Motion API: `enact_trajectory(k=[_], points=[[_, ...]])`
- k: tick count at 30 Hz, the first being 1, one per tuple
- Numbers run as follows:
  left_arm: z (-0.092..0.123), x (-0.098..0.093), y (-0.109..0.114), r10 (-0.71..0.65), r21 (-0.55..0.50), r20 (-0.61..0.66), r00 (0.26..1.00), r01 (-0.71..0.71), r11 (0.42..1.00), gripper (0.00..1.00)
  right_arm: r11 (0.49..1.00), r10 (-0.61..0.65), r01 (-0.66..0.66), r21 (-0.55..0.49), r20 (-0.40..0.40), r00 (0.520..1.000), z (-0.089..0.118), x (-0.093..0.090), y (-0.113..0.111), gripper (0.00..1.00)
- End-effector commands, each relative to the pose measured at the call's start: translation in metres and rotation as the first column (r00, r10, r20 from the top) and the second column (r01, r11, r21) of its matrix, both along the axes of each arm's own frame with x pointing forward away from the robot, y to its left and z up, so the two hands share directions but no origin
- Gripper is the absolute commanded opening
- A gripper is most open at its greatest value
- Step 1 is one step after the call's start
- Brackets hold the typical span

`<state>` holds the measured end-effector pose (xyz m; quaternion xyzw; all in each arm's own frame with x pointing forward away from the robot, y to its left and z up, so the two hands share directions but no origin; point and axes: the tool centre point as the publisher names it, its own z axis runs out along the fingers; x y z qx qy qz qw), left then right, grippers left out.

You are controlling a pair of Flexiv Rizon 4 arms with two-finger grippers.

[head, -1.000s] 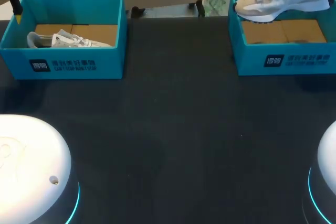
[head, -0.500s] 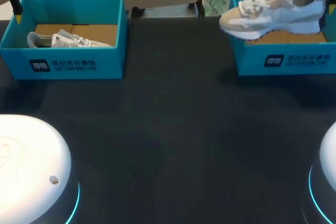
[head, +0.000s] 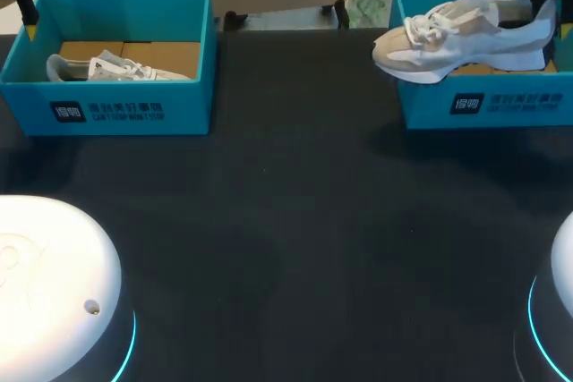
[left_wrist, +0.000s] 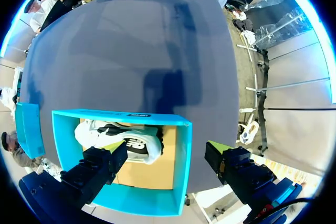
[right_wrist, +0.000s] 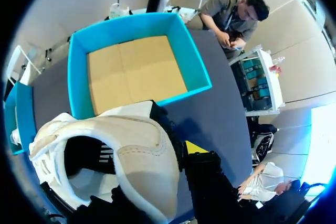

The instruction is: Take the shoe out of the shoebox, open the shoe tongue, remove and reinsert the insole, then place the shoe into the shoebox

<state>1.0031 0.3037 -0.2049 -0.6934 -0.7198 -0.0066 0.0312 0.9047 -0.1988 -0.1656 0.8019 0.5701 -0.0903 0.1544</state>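
– Sneaker check: where is the white and beige lace-up sneaker (head: 457, 38)?
– In the air, sole down, over the front-left corner of the right teal cardboard shoebox (head: 501, 105). The toe pokes out past the box wall, over the dark counter (head: 295, 221).
– What carries it?
– The right gripper (right_wrist: 176, 139), at the heel. Its fingers (right_wrist: 195, 148) are clenched on the heel collar. One yellow tip sits outside the back of the shoe, and the other is mostly hidden by the heel.
– And the box under it?
– From the right wrist it lies just ahead of the held shoe, brown cardboard floor showing, standing at the counter's far edge.
– The other arm?
– The left gripper (left_wrist: 165, 153) hangs above the left teal cardboard shoebox (head: 125, 109), well apart from the right one. Its fingers are spread wide and released, grasping nothing. One is over the box's inside, the other outside its wall.
– Anything in that box?
– A grey and white sneaker (head: 107, 67) lying on the brown floor, close to one end wall.
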Motion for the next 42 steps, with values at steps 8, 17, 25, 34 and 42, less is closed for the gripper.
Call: enact_trajectory(k=[8,17,25,34,42], points=[[0.0,-0.001,0.0,-0.001,0.001,0.002,1.0,0.001,1.0,1.0,0.999,0.027,-0.027,0.047,-0.001,1.0,-0.033,-0.073,0.052,0.0],[0.0,-0.001,0.0,-0.001,0.001,0.002,1.0,0.001,1.0,1.0,0.995,0.052,-0.047,0.088,-0.063,0.997,-0.048,-0.123,0.091,0.0],[0.0,-0.001,0.0,-0.001,0.001,0.002,1.0,0.001,1.0,1.0,0.995,0.052,-0.047,0.088,-0.063,0.997,-0.048,-0.123,0.091,0.0],[0.0,-0.001,0.0,-0.001,0.001,0.002,1.0,0.001,1.0,1.0,0.992,0.074,-0.066,0.112,-0.074,0.995,-0.061,-0.137,0.107,0.0],[0.0,-0.001,0.0,-0.001,0.001,0.002,1.0,0.001,1.0,1.0,0.987,0.108,-0.091,0.129,-0.127,0.986,-0.094,-0.184,0.161,0.0]])
